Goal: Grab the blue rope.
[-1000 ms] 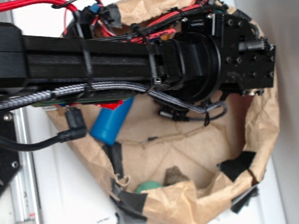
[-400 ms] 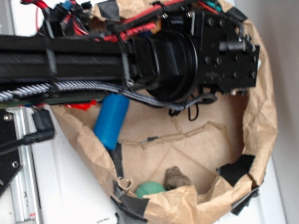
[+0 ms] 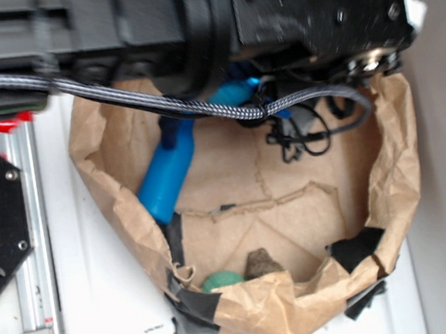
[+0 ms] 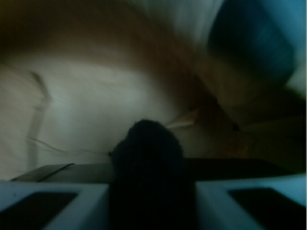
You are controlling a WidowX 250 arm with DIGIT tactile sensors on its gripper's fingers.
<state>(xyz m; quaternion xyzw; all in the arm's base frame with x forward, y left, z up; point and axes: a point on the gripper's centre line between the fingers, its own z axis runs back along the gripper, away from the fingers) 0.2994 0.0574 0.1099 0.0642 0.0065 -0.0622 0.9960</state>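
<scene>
Gripping the blue rope (image 4: 148, 167) between my two fingers (image 4: 53, 203), my gripper (image 4: 151, 201) is sitting closed on its dark bulk in the wrist view. I am hanging over the brown paper basket (image 3: 393, 172), where a blue cylinder (image 3: 168, 177) is lying at the left and a teal ball (image 3: 221, 281) is resting against the near wall.

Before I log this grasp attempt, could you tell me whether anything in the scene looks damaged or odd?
The brown paper bin is torn and crumpled, patched with black tape along its near rim. Otherwise nothing stands out; a dark rope sits between the gripper's fingers.
</scene>
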